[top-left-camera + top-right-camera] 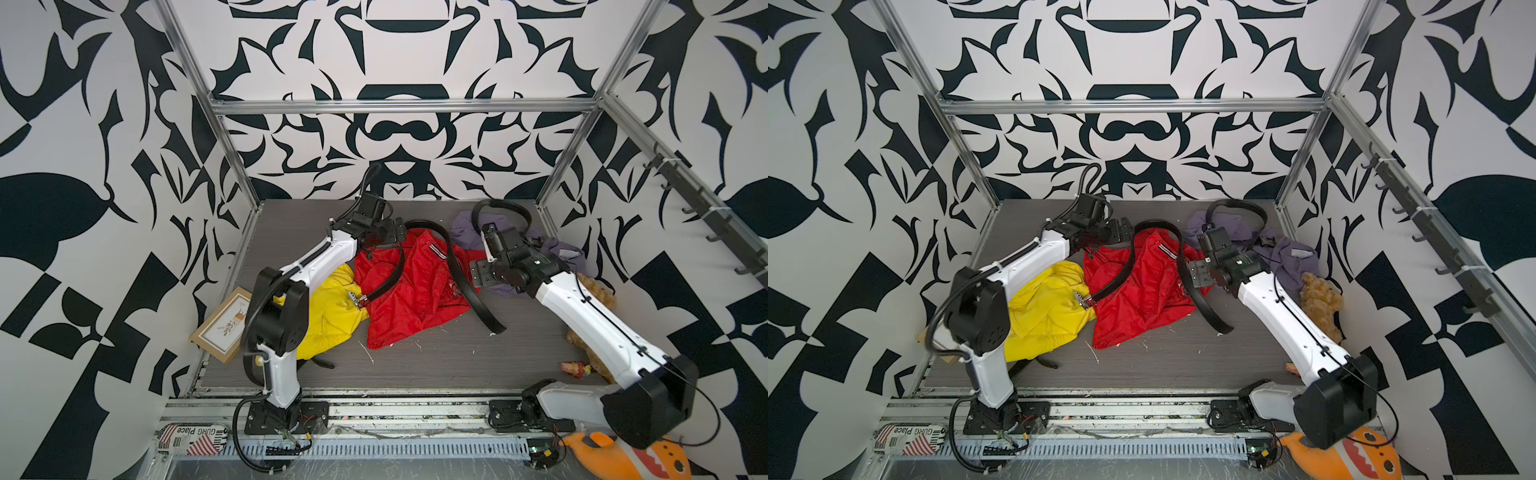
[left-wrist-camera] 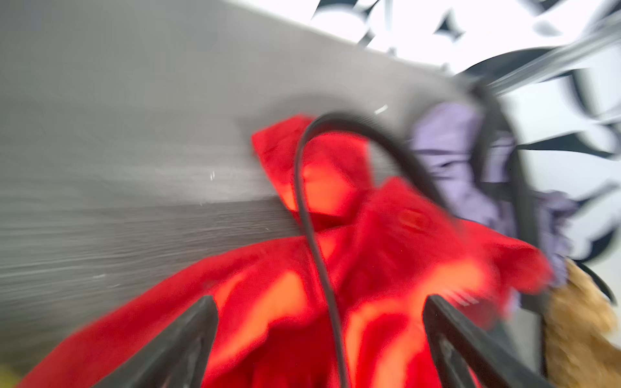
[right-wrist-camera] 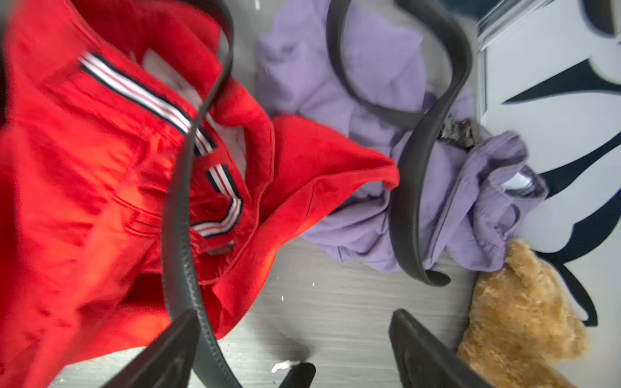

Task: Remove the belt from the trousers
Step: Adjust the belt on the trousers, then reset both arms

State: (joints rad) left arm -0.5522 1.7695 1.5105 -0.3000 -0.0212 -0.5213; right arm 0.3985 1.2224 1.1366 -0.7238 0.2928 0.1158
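1. My left fingers stand wide apart above the red trousers and hold nothing. The black belt runs through the gap between them without being pinched.
2. My right fingers are spread wide and empty too, with the belt's strap just beside one of them.
3. The belt arches over the trousers' waistband. Its buckle sits at the edge of the yellow garment, and its tip lies on the desk.
4. I cannot tell whether it is threaded through any loop.
5. A second belt lies on the purple garment, next to a teddy bear.
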